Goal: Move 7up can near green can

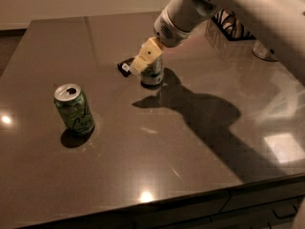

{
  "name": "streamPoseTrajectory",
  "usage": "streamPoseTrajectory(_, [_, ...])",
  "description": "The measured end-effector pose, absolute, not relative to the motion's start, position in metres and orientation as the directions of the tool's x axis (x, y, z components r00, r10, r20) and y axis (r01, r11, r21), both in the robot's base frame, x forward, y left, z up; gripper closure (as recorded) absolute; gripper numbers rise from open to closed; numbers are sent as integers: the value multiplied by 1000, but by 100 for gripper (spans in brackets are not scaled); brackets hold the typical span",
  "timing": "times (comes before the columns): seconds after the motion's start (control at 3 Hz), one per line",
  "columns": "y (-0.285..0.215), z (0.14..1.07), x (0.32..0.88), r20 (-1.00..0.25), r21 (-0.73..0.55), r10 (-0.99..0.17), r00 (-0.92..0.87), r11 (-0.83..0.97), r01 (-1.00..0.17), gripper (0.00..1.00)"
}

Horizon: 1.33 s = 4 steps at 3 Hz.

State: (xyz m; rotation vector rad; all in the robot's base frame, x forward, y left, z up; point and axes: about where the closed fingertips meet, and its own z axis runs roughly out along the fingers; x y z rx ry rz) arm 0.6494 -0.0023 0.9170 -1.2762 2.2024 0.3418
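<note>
The 7up can [152, 75], pale with a silver top, stands upright on the dark table [157, 166] near its middle back. My gripper [143, 62] comes down from the upper right and sits right at the can's top left side, covering part of it. The green can [74, 109], with dark line art and an open silver top, stands upright well to the left and nearer the front, apart from the 7up can.
A small black object [125, 67] lies just left of the 7up can. A dark wire holder [229, 28] and a pale round object [263, 50] stand at the back right. The table's front edge runs along the bottom.
</note>
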Motion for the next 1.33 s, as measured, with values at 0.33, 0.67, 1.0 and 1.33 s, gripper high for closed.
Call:
streamPoseTrajectory(0.33, [-5, 912, 649, -571, -60, -723, -388, 509, -859, 17])
streamPoseTrajectory(0.67, [-9, 915, 651, -576, -59, -720, -387, 509, -859, 40])
streamPoseTrajectory(1.0, [-11, 928, 644, -593, -65, -722, -356, 484, -873, 63])
streamPoseTrajectory(1.33, [-6, 951, 619, -632, -66, -723, -279, 409, -910, 87])
